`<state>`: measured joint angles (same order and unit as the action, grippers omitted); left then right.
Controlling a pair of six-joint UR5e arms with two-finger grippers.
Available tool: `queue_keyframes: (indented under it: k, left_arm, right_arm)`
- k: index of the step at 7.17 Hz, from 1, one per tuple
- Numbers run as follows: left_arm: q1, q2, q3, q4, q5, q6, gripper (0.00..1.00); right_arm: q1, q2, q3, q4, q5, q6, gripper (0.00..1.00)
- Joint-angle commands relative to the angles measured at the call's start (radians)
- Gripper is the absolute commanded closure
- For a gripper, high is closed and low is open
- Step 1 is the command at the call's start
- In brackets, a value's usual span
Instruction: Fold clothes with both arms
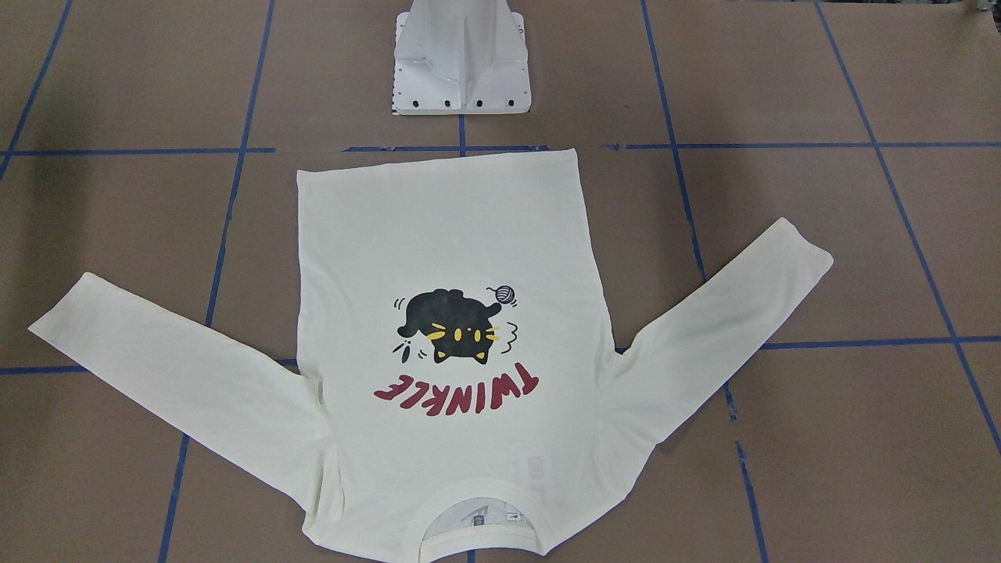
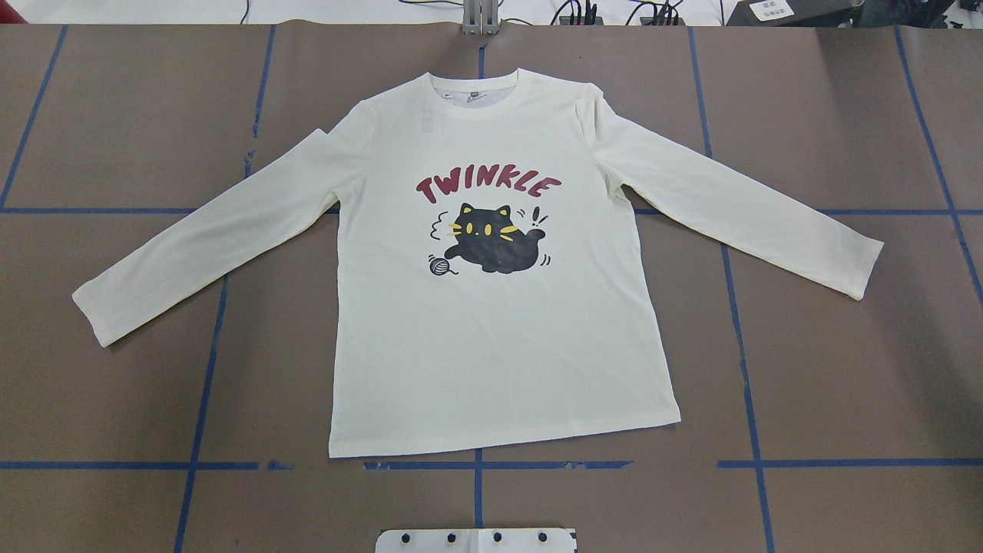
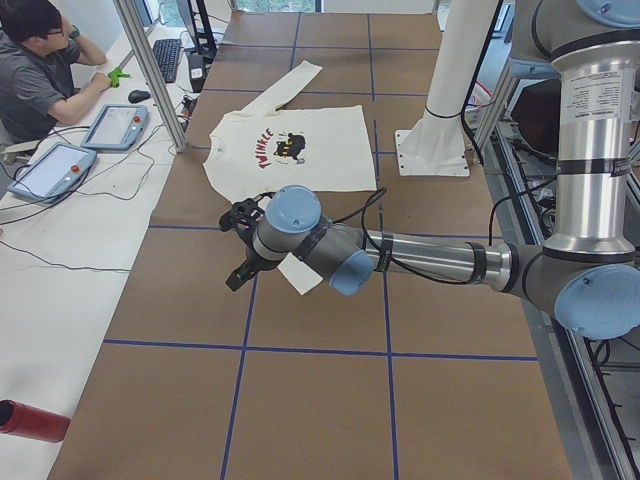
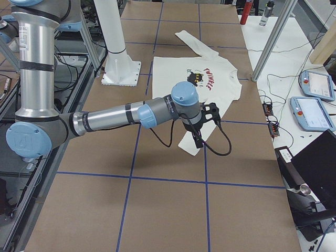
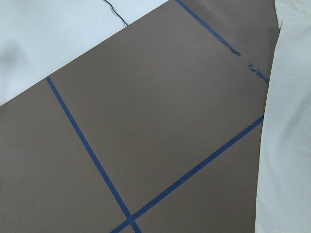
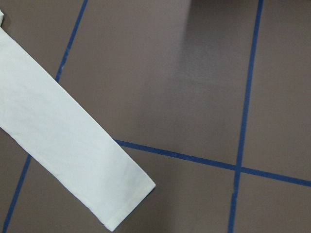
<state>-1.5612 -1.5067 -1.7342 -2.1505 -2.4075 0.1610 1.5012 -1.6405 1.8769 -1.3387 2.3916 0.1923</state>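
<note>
The cream-white long-sleeved shirt [image 2: 499, 346] lies flat and face up on the brown table, its black cat and red "TWINKLE" print showing and both sleeves spread out and angled down. The hem [image 1: 438, 164] lies toward the robot's base. In the exterior left view, my left gripper [image 3: 240, 250] hangs above the end of the left sleeve. In the exterior right view, my right gripper [image 4: 202, 131] hangs above the right sleeve's cuff. Both are open. The right wrist view looks down on a sleeve cuff [image 6: 121, 199]; the left wrist view shows an edge of the shirt [image 5: 286, 145].
The white pedestal base [image 1: 461, 70] stands just behind the hem. Blue tape lines [image 2: 476, 465] grid the table. A person [image 3: 40, 60] sits at a side desk with teach pendants [image 3: 115, 125]. Cables lie on that desk.
</note>
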Motion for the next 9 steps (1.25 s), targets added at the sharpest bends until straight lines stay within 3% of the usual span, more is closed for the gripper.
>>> queue_keyframes:
  k: [1,3,4,5,6,9]
  left_arm:
    - [0.0,0.006,0.001,-0.019,-0.001,0.0,0.0]
    - [0.0,0.029,0.005,-0.072,-0.001,0.0,0.0]
    - [0.0,0.039,0.002,-0.083,-0.002,0.0,0.0]
    - [0.0,0.039,0.004,-0.083,-0.001,0.0,0.0]
    - [0.0,0.039,0.001,-0.083,-0.002,0.0,0.0]
    - [0.0,0.04,-0.002,-0.083,-0.002,0.002,0.0]
  right_arm:
    - [-0.157,-0.019,-0.022,0.257,-0.034,0.301,0.0]
    - [-0.313,-0.039,-0.135,0.523,-0.235,0.538,0.0]
    - [-0.349,-0.033,-0.283,0.694,-0.296,0.548,0.05]
    - [-0.36,-0.019,-0.395,0.823,-0.299,0.591,0.14]
    - [-0.395,-0.016,-0.403,0.849,-0.314,0.689,0.29]
    - [-0.493,-0.015,-0.438,0.851,-0.422,0.696,0.4]
